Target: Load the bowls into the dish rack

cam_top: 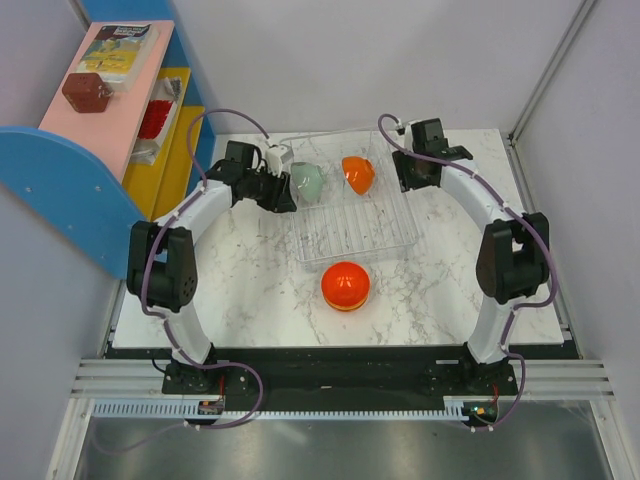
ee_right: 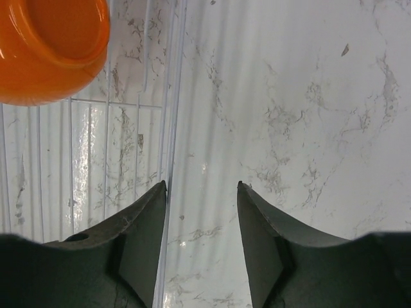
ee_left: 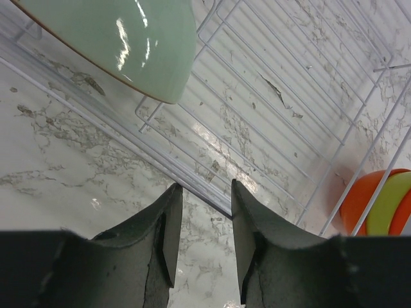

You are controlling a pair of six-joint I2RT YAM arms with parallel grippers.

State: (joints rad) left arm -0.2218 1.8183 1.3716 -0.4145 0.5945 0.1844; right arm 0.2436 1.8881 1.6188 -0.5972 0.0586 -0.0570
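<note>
Dish rack (cam_top: pixel 352 230) is sitting mid-table, two bowls in, one out.
Green bowl (cam_top: pixel 308 182) is leaning at the rack's 10 o'clock corner, orange bowl (cam_top: pixel 358 173) at 12. Striped orange bowl (cam_top: pixel 346 285) is lying on the table (cam_top: pixel 250 290) at 6, just outside. Left gripper (ee_left: pixel 204 189) is hovering at 9–10, fingers slightly parted, holding nothing. Right gripper (ee_right: pixel 202 186) is at 2, parted wider, empty.
</note>
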